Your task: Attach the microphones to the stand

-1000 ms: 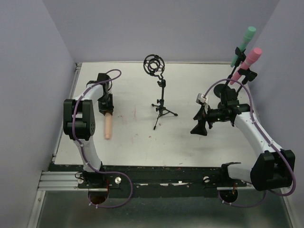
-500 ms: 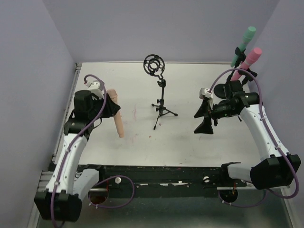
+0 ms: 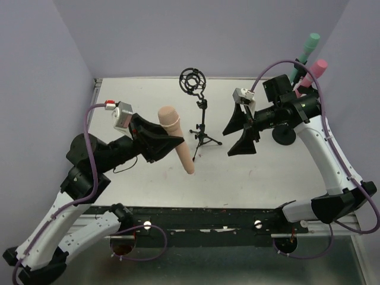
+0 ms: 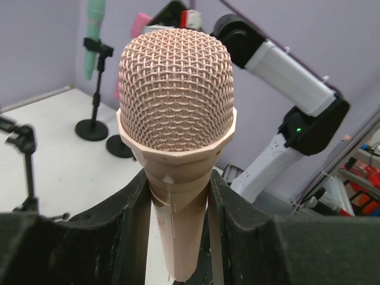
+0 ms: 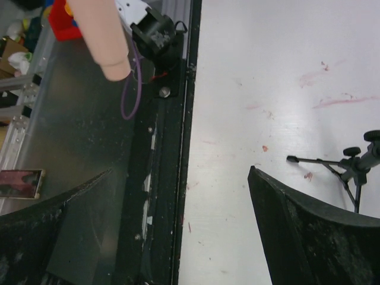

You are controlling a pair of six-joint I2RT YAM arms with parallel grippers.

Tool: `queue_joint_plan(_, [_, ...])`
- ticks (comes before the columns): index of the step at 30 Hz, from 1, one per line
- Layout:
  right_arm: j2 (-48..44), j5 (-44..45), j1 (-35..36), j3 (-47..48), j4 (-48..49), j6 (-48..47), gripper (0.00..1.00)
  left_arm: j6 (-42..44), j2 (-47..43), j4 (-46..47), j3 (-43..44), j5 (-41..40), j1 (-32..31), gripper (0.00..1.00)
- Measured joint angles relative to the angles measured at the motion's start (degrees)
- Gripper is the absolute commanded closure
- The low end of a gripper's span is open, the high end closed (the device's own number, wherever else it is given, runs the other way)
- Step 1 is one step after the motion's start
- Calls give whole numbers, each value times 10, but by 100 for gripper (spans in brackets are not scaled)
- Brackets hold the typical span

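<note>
Peach microphone (image 3: pixel 178 145) clenched below its head in my left claw (image 4: pixel 178 202), tail free to seat in the stand (image 3: pixel 203 116); right claw (image 3: pixel 240 133) released.

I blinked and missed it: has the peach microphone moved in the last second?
Yes. The peach microphone, held in the left gripper, has moved right, much closer to the middle tripod stand.
</note>
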Motion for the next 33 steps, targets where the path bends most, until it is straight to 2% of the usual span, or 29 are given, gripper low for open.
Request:
queue_joint_plan(4, [19, -46, 0, 35, -1, 21, 0, 14, 92, 36, 82, -76, -123, 100])
queue_joint_plan(7, [22, -69, 0, 48, 0, 35, 0, 31, 166, 56, 136, -131, -179, 100])
queue_joint_plan(12, [-1, -94, 0, 38, 18, 77, 0, 54, 276, 74, 183, -195, -220, 100])
queue_joint_plan(17, [-45, -119, 0, -14, 73, 141, 1, 76, 336, 74, 215, -223, -245, 100])
queue_joint_plan(19, [-55, -122, 0, -38, 101, 170, 10, 80, 341, 80, 216, -226, -252, 100])
queue_joint_plan(20, [-57, -123, 0, -48, 115, 184, 22, 80, 341, 85, 216, -227, -255, 100])
queue_joint_plan(21, [-57, -125, 0, -57, 129, 197, 29, 80, 341, 89, 216, -228, -256, 100])
queue_joint_plan(22, [-57, -130, -1, -65, 144, 211, 42, 80, 341, 97, 216, -230, -258, 100])
queue_joint_plan(24, [-58, -142, -7, -82, 173, 239, 59, 80, 341, 105, 216, -233, -258, 100])
queue_joint_plan(27, [-66, -171, -14, -102, 231, 251, 73, 62, 339, 117, 210, -256, -256, 96])
queue_joint_plan(28, [-72, -170, -15, -105, 247, 255, 75, 50, 338, 125, 207, -258, -253, 91])
queue_joint_plan(31, [-85, -170, -16, -114, 262, 266, 79, 42, 331, 150, 192, -261, -258, 44])
queue_joint_plan(33, [-89, -170, -16, -117, 260, 268, 80, 34, 327, 165, 180, -261, -258, 29])
